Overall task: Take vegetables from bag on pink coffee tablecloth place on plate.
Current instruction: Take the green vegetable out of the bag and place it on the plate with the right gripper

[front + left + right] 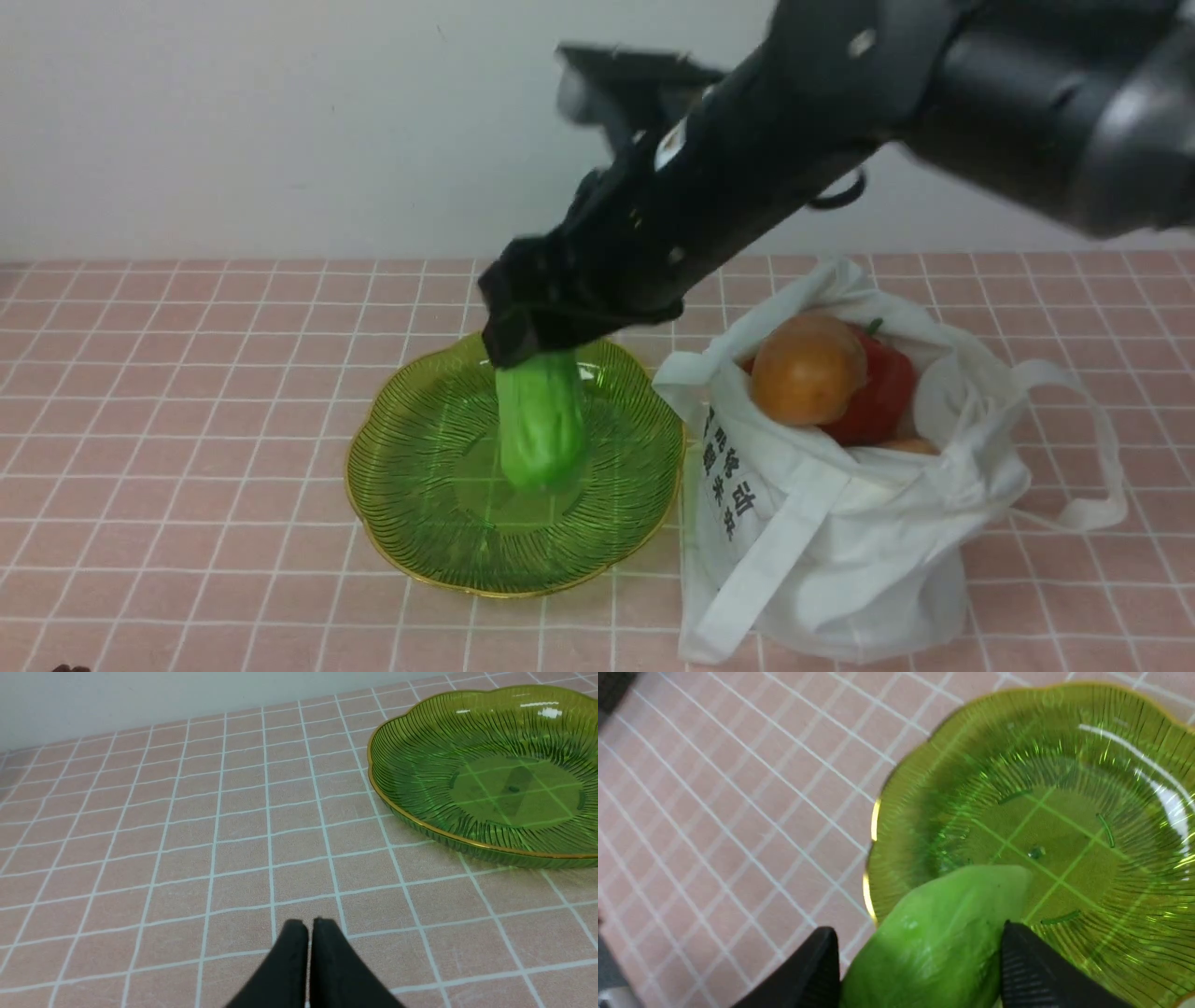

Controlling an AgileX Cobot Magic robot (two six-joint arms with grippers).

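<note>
Sitting beside the plate (420, 485), bag (840, 551) has pepper (882, 397) and orange piece (808, 369); right gripper (920, 931) clamps cucumber (541, 429) over plate, left gripper (308, 924) pinched together.

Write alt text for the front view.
The right arm's jaws hold a bright-green cucumber over a translucent green gold-rimmed plate on pink grid cloth. Beside it, a white cloth bag holds a red pepper and orange-brown piece.

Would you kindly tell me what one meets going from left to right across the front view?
Translucent green scalloped plate → plump bright-green toy cucumber held by the right gripper → white cloth bag, and inside it round orange-brown piece → glossy red pepper.
</note>
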